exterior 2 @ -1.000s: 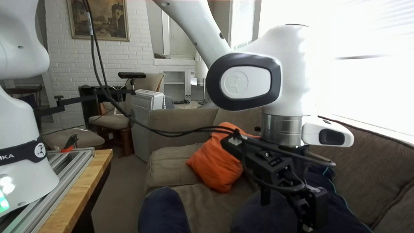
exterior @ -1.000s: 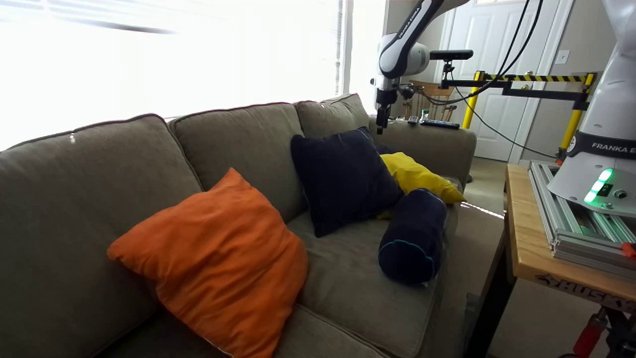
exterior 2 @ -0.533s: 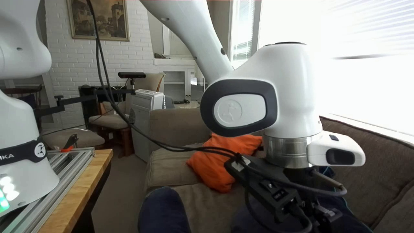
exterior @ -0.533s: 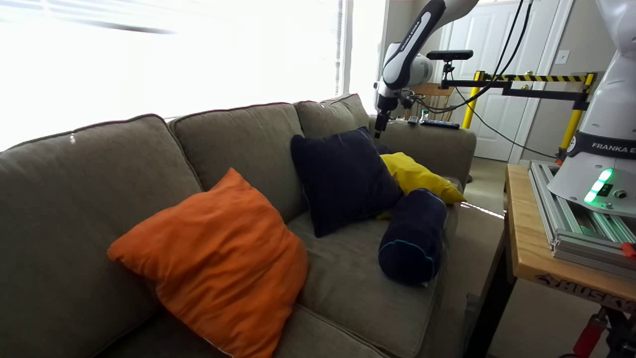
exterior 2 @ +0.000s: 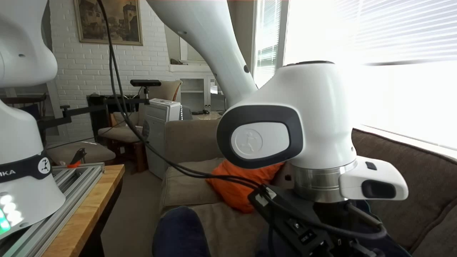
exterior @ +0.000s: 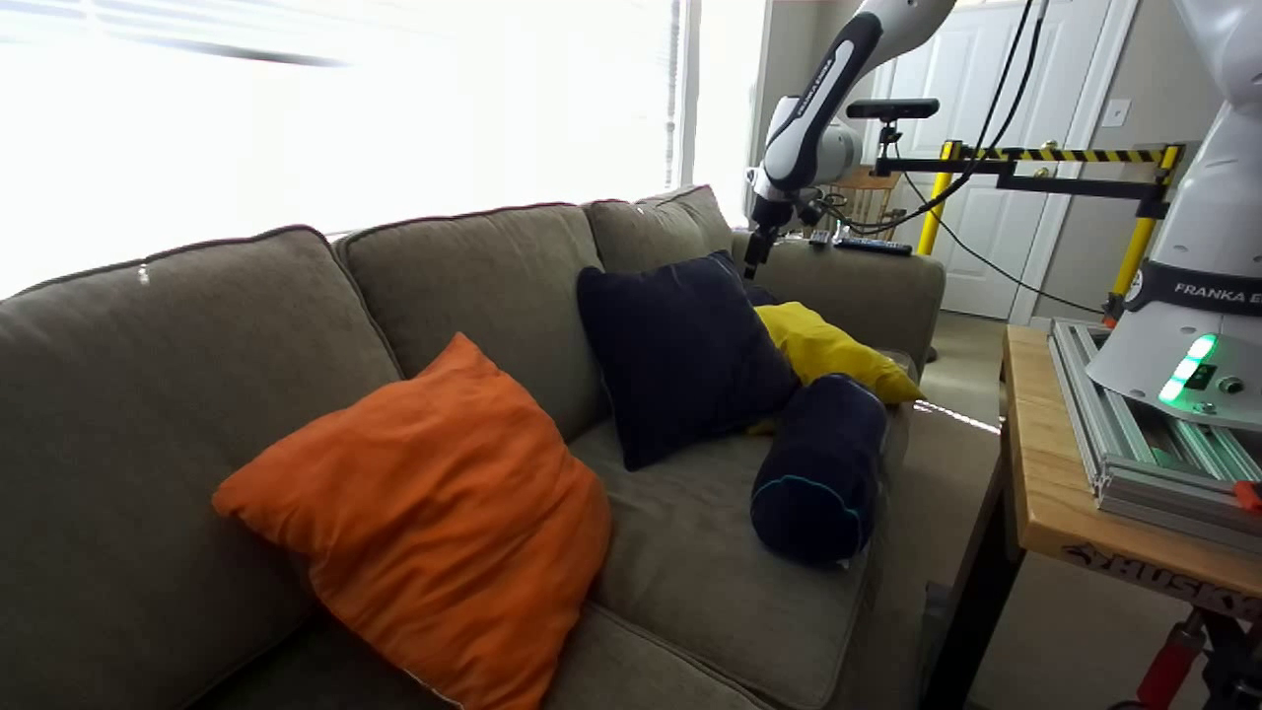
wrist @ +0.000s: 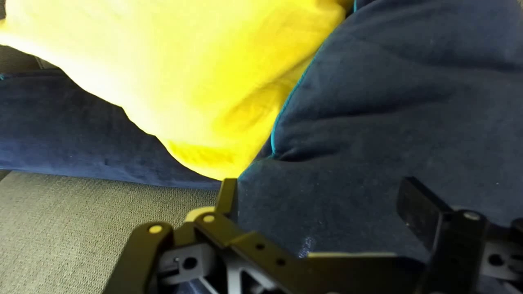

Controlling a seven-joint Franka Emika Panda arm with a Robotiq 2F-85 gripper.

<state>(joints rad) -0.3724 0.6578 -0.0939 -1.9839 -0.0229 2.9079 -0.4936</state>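
In the wrist view my gripper (wrist: 320,198) stands open, its two fingers wide apart with nothing gripped. Dark navy cloth with teal piping fills the gap, part of a navy square pillow (wrist: 388,102). A bright yellow pillow (wrist: 175,73) lies up and left, its lower corner near one fingertip. Behind it a navy bolster (wrist: 81,130) runs to the left edge. In an exterior view the gripper (exterior: 751,272) hangs close to the top corner of the navy square pillow (exterior: 690,355); whether it touches cannot be told. The fingers are out of frame in the opposite exterior view.
An orange pillow (exterior: 434,523) leans on the grey-brown sofa (exterior: 473,296). The bolster (exterior: 823,468) lies along the seat's front. Remotes (exterior: 873,247) rest on the sofa arm. The robot's base stands on a wooden bench (exterior: 1035,473). Cables (exterior 2: 167,160) loop beside the arm.
The arm has come down and the hand has tilted, bringing the gripper lower over the navy and yellow pillows. The pillows have not moved. The fingers have stayed open.
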